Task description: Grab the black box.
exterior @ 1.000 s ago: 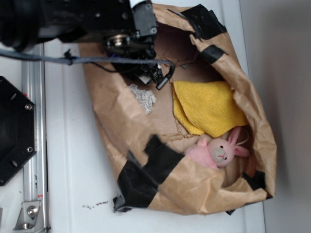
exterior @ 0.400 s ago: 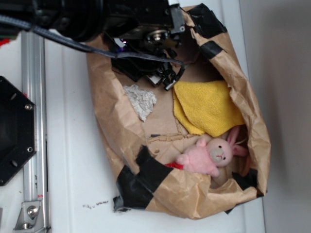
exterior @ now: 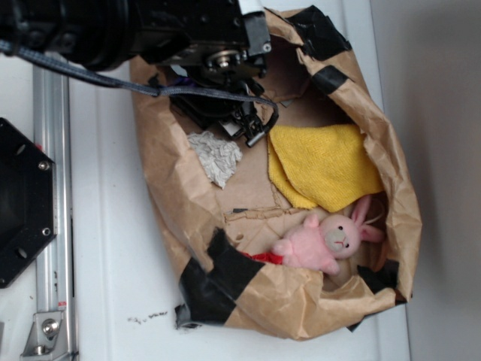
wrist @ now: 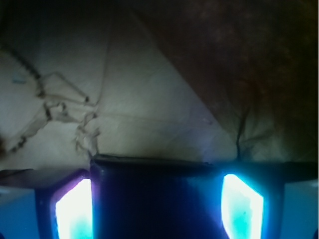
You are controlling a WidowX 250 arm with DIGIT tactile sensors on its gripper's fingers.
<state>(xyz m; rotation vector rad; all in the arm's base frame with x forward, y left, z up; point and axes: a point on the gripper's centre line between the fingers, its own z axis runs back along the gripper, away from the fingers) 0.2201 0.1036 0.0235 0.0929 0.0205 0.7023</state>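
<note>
Sitting between the two glowing pads, the black box [wrist: 159, 194] is clamped by the jaws

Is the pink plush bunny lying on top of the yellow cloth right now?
No. The pink plush bunny lies on the brown paper just below the yellow cloth.

- Black box [wrist: 157, 196]: dark, matte, flat-topped; straight upper edge with a rounded corner showing at its left end.
- Wrist view: fills the lower middle of the picture, lying level on creased brown paper [wrist: 149, 99], between two glowing blue-white pads, one at each side.
- Exterior view: box not made out; that spot, above the grey-white paper wad [exterior: 216, 156], is hidden.
</note>
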